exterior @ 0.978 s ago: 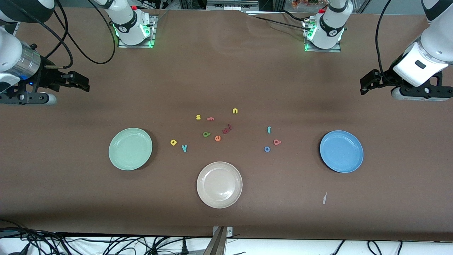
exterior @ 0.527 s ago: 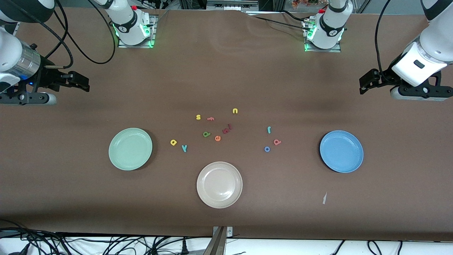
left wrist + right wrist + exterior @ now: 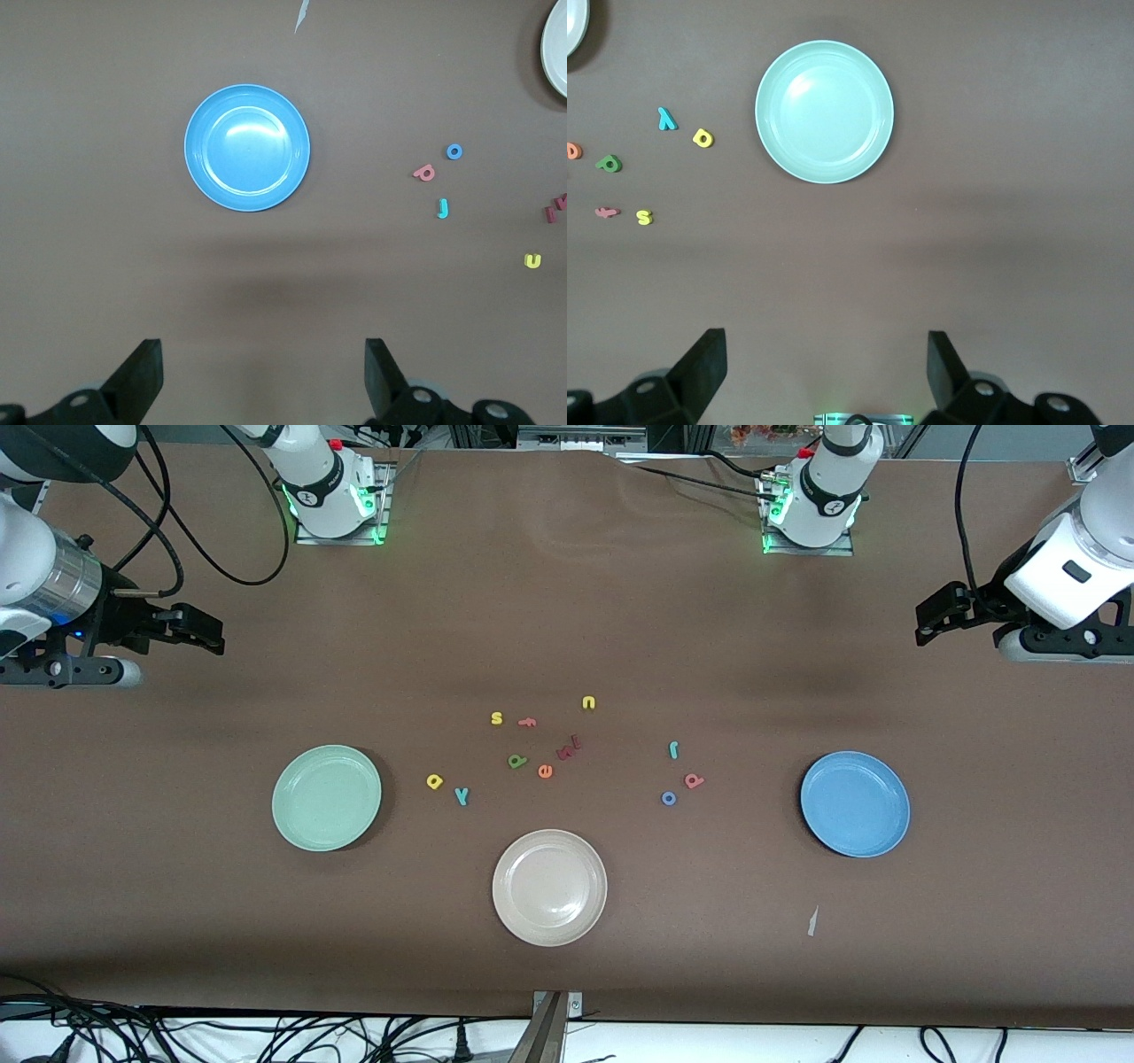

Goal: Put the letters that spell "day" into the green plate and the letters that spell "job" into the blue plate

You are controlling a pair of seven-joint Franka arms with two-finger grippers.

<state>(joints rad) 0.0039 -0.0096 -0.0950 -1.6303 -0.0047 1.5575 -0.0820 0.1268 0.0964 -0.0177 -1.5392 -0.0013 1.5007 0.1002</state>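
On the table point(image 3: 620, 602): twelve letters point(image 3: 545, 771), three plates point(image 3: 327, 798) (all empty).

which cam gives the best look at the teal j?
Left wrist view: the teal j shows largest there, hook clear, beside the pinkish-red b and blue o. The front view shows it whole but tiny, between the scattered letters and the blue plate. The right wrist view does not show it.

A high front camera is looking down across the whole brown table point(image 3: 567, 974) toward both bases. Each wrist camera is looking straight down from well above: the left framing the round sky-blue plate point(image 3: 247, 147), the right framing the round mint-green plate point(image 3: 824, 111), both visible in front view.
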